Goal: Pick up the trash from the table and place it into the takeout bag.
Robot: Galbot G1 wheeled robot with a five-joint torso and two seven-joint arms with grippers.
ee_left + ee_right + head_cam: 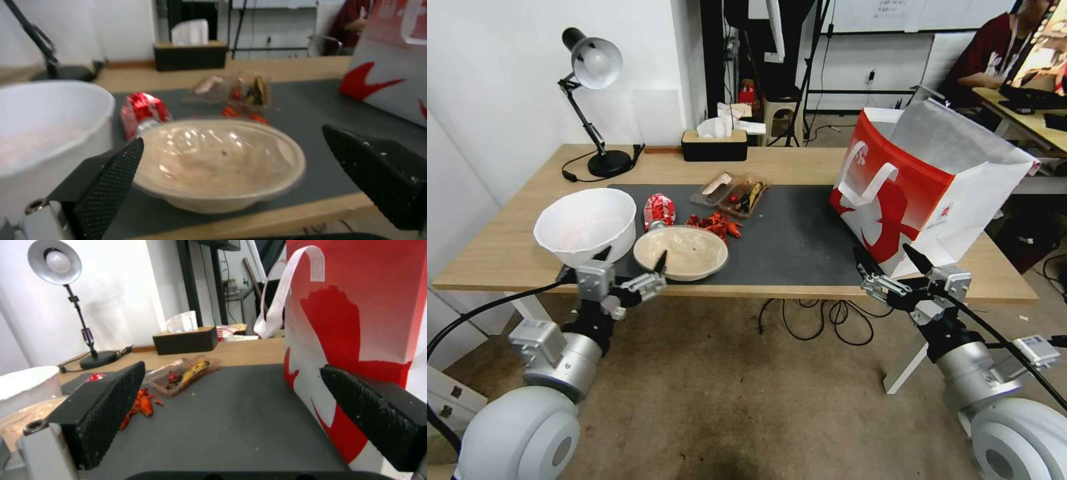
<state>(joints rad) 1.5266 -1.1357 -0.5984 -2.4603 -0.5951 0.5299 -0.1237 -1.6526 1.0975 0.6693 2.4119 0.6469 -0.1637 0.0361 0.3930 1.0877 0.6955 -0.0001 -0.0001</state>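
The trash lies on the left half of the table (pixel 800 167). It includes a shallow beige bowl (pixel 680 252) (pixel 218 166), a crushed red can (pixel 658 211) (pixel 142 111), red shell scraps (pixel 715 223) and a clear tray with a banana peel (pixel 740 195) (pixel 186 373). The red-and-white takeout bag (pixel 924 187) (pixel 356 340) stands open at the right. My left gripper (pixel 632 260) (pixel 233 136) is open at the table's front edge, just short of the beige bowl. My right gripper (pixel 884 253) (pixel 233 368) is open and empty in front of the bag's lower left corner.
A big white bowl (pixel 586 223) stands left of the beige one, close to my left gripper. A desk lamp (pixel 594 73) and a black tissue box (pixel 714 143) sit at the back. The dark mat (pixel 790 233) is bare between the scraps and the bag.
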